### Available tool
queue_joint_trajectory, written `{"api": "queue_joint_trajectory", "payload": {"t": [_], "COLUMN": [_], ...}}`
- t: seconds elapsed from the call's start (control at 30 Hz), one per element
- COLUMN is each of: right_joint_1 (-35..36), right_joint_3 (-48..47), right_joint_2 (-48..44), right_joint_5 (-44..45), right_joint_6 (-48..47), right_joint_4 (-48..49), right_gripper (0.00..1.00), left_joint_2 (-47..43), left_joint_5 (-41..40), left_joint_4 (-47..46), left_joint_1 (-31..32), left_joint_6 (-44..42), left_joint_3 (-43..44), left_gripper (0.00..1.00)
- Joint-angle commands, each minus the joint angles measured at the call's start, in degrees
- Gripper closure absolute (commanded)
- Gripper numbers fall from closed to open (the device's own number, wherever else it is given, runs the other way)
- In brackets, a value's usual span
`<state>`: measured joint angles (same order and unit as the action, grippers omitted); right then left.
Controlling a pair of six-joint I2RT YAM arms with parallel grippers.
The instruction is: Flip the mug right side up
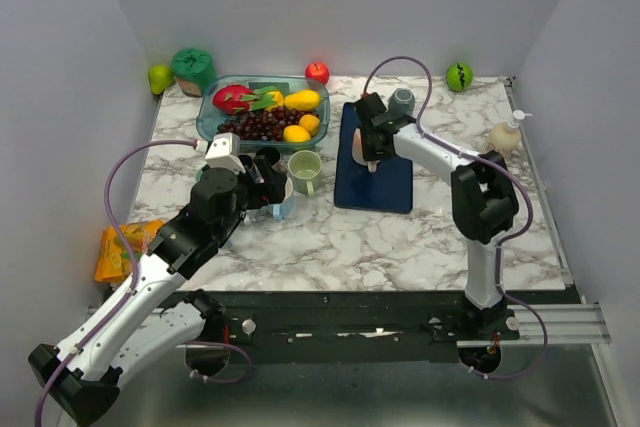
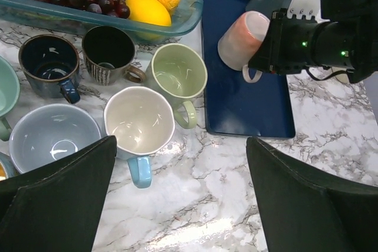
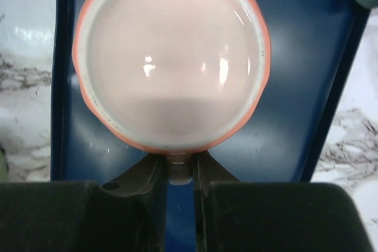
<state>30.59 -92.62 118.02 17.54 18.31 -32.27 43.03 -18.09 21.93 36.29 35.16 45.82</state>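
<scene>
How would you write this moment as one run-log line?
mug: tilted over blue tray, not upright | right gripper: shut on its handle | left gripper: open, away from it
</scene>
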Motion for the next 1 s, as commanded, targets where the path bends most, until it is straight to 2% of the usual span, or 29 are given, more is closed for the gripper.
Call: {"api": "queue_joint_trajectory", "payload": {"t": [0.0,0.27,0.5,0.67,0.8,0.97], "right_joint_1": [0.2,0.2,0.3,1.3,2.5,4.4], "right_joint_3": [2.4,6.5,11.2,11.4,10.8,10.1], "right_joint_2": [-9.8,-26.2,-39.2,-44.4,-47.4,-50.4], "right_joint_5": [-3.5,-15.4,-33.0,-38.4,-43.4,-45.4], "right_joint_6": [-0.8,1.2,8.1,12.0,11.8,12.9], "right_joint_4": [5.6,9.4,19.9,26.9,31.3,36.9], "right_gripper": [0.99,0.99,0.99,0.99,0.99,0.99], "left_joint_2": [-0.9,-0.3,2.1,4.8,7.5,11.6], "left_joint_5": [3.8,12.8,24.0,32.2,38.8,42.6], "left_joint_4": [-3.1,-8.4,-15.2,-24.2,-31.7,-38.8], "left_joint_1": [-0.1,-0.2,-0.2,-0.2,-0.3,-0.1], "left_joint_6": [-1.0,-1.2,0.4,2.5,5.4,11.2], "left_joint_3": [0.1,1.5,4.3,8.0,10.9,14.2], "left_gripper": [0.01,0.01,0.01,0.01,0.01,0.07]}}
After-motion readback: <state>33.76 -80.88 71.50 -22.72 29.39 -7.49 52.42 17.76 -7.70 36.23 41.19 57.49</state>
